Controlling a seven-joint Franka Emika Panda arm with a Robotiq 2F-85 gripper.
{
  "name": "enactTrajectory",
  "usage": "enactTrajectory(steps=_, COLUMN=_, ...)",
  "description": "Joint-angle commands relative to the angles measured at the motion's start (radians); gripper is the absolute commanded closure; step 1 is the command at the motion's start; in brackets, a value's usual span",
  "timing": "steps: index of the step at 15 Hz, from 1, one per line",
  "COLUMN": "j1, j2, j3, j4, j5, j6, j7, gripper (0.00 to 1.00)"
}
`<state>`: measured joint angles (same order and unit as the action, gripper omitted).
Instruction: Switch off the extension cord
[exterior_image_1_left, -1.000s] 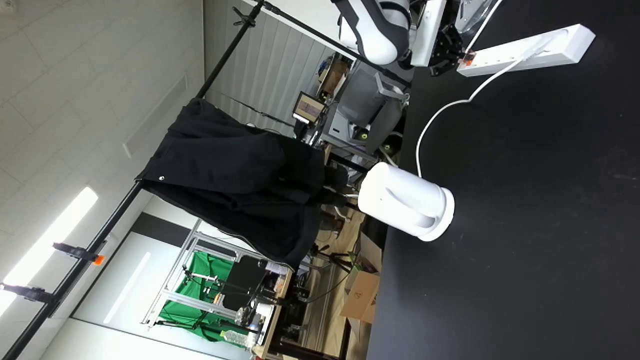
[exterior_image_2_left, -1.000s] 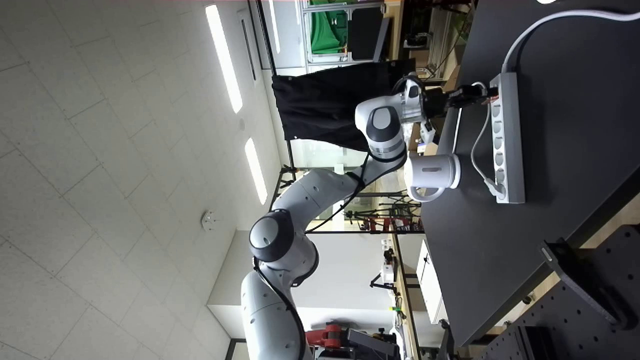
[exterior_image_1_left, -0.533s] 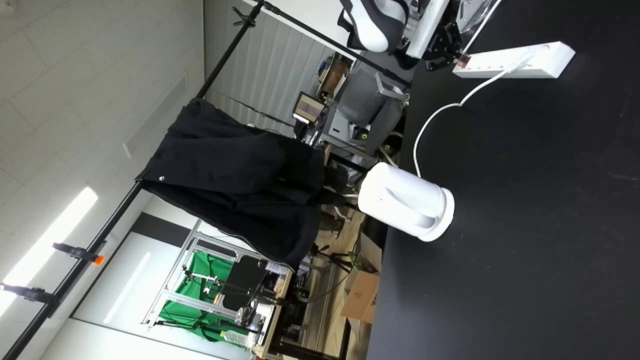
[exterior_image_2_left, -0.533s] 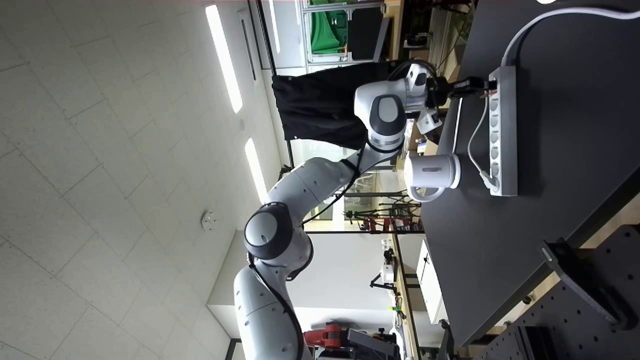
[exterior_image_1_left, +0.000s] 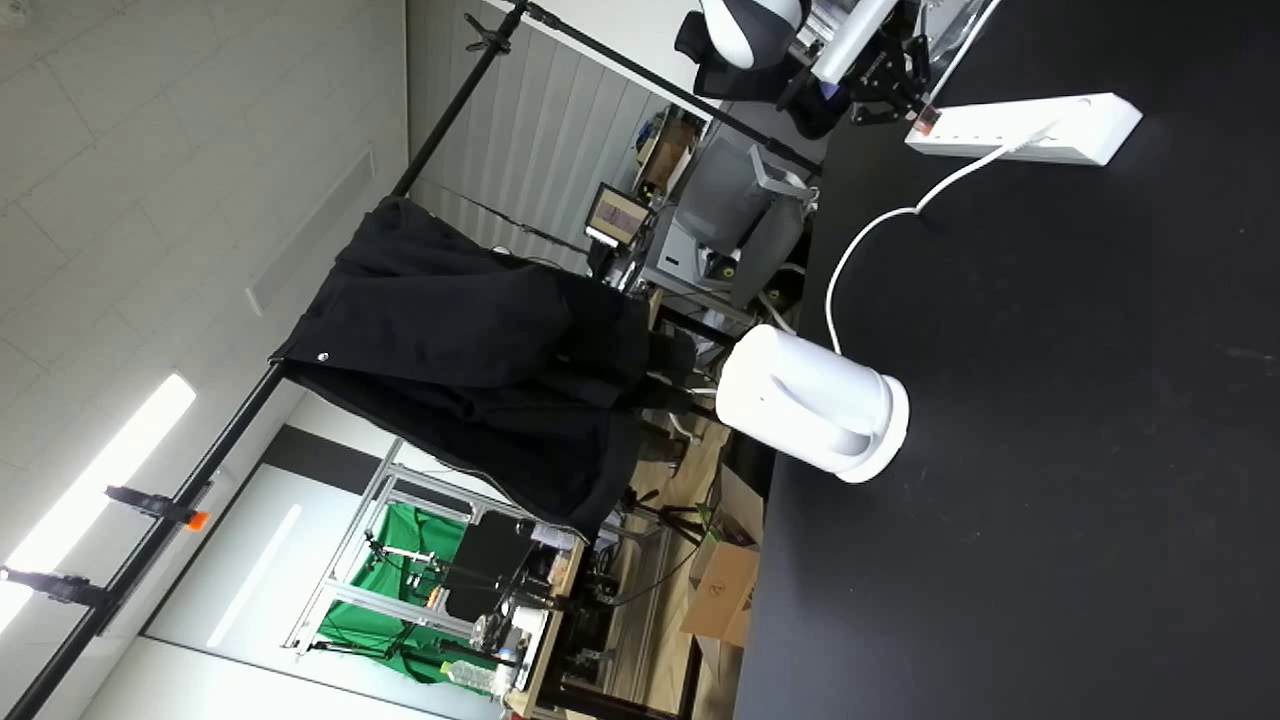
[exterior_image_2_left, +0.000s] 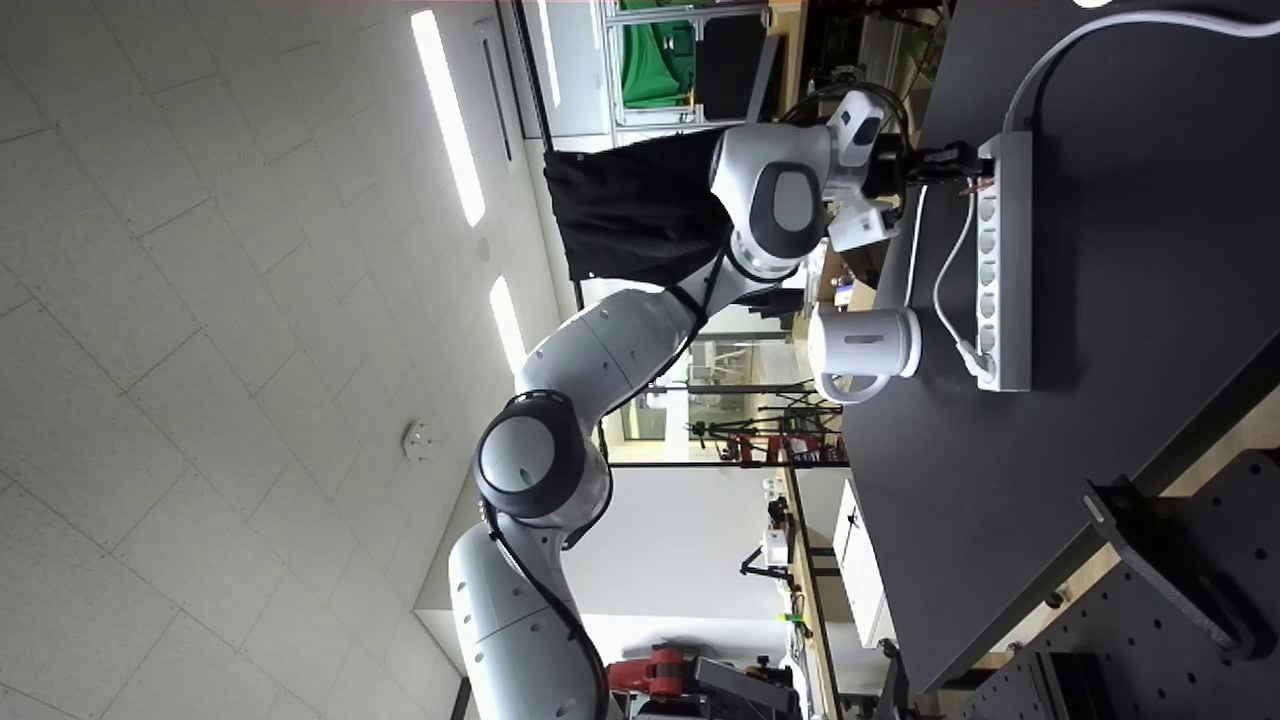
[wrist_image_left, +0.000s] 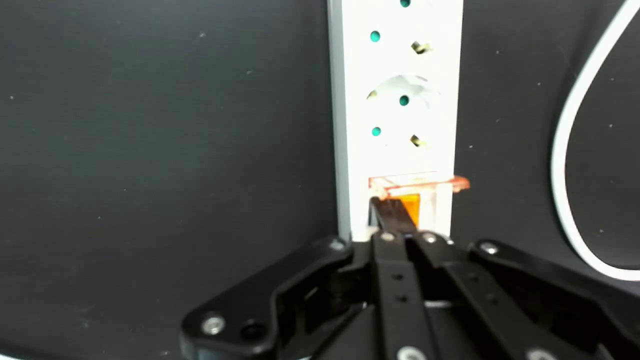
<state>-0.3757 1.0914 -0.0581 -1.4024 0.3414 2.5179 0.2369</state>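
Several sockets (wrist_image_left: 395, 117) line the white extension cord (exterior_image_2_left: 1006, 262) on the table (exterior_image_1_left: 1000, 520); at its near end (wrist view) the gripper (wrist_image_left: 394, 216), fingers together, empty, overlaps the orange switch (wrist_image_left: 411, 205). Right of centre in both exterior views stands a kettle (exterior_image_1_left: 810, 405), inside hidden.

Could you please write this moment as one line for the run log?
target: extension cord | pincer: shut, tip at orange switch | on/off state: cannot tell | electric kettle: upright, apart
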Motion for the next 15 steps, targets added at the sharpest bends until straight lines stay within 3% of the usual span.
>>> enactTrajectory(steps=1, j1=-0.002, j2=0.004, j3=-0.007, j4=0.019, j5=0.012, j6=-0.021, j7=-0.001, gripper=1.00)
enactTrajectory(steps=8, j1=0.065, j2=-0.186, j3=-0.070, j4=-0.076, j5=-0.033, j6=0.007, j7=0.015, gripper=1.00)
enactTrajectory(steps=9, j1=0.074, j2=-0.208, j3=-0.078, j4=-0.082, j5=-0.037, j6=0.008, j7=0.019, gripper=0.74)
enactTrajectory(steps=11, j1=0.093, j2=-0.243, j3=-0.098, j4=-0.097, j5=-0.057, j6=0.003, j7=0.016, gripper=0.68)
enactTrajectory(steps=15, j1=0.115, j2=-0.290, j3=-0.119, j4=-0.140, j5=-0.095, j6=-0.015, j7=0.016, gripper=0.40)
